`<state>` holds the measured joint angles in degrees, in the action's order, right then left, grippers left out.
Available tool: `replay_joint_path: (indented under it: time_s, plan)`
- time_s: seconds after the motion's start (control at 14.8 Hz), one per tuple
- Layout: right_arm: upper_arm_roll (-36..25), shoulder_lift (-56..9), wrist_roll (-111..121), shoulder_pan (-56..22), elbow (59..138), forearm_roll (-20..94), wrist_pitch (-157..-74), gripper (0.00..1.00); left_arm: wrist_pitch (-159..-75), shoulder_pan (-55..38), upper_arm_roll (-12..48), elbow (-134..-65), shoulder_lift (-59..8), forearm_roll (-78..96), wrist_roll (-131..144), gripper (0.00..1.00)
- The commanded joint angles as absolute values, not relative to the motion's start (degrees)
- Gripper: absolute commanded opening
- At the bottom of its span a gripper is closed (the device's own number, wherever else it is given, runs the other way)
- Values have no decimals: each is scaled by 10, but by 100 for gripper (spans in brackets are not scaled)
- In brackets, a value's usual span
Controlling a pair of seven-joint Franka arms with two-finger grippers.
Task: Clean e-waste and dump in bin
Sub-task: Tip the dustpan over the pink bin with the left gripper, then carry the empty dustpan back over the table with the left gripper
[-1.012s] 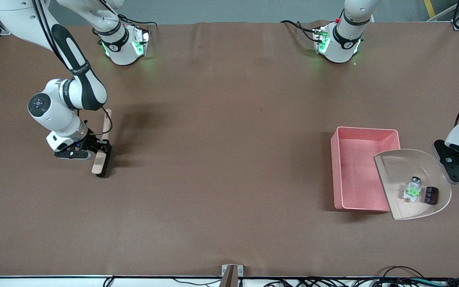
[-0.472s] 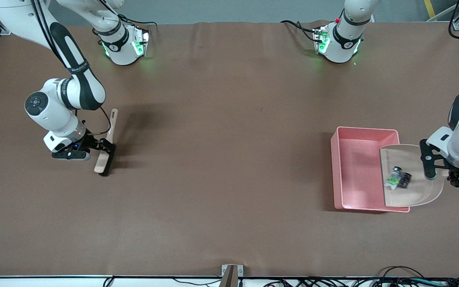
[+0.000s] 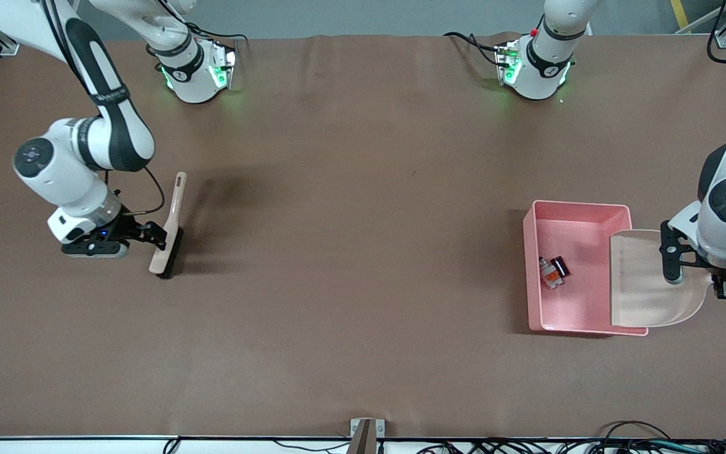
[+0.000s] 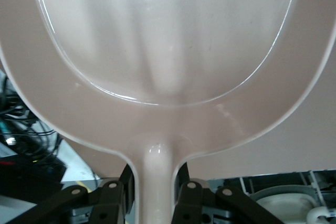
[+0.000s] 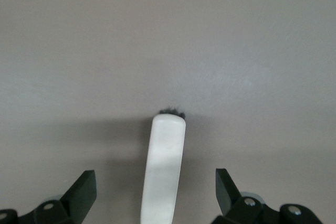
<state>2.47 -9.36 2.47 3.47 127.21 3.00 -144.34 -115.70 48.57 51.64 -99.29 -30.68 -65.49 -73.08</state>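
The pink bin (image 3: 534,296) stands near the left arm's end of the table. The two e-waste parts lie on its floor, touching: the white one with orange marks (image 3: 549,273) and the dark cylinder (image 3: 561,265). My left gripper (image 3: 725,287) is shut on the handle of the beige dustpan (image 3: 650,287) and holds it tilted, its mouth over the bin. In the left wrist view the pan (image 4: 168,40) shows empty, with the gripper (image 4: 156,195) around its handle. My right gripper (image 3: 152,234) is open beside the brush (image 3: 171,217).
The beige brush with black bristles lies on the brown table near the right arm's end. In the right wrist view it (image 5: 164,171) sits between the spread fingers of the right gripper (image 5: 155,184), untouched. A small bracket (image 3: 366,432) sits at the table's near edge.
The dustpan tipped over the bin and both e-waste parts slid out of it onto the bin's floor. The right gripper let go of the brush and drew back from it.
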Motion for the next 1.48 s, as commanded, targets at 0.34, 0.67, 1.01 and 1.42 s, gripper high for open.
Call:
replay_joint_path:
  time_s: [0.34,0.67,1.01,1.42]
  plan:
    - [33,7,10,42,1112,23,-1180,100,-1056,390,581,-905,-284,-564,-628,8]
    - [33,13,5,44,1005,8,-1031,100,-1055,303,580,-901,-322,-483,-493,8]
    - [37,13,6,40,947,-5,-977,100,-1060,211,578,-889,-411,-483,-444,8]
    - [33,10,-1,42,884,-6,-929,100,-1099,153,543,-898,-463,-490,-443,8]
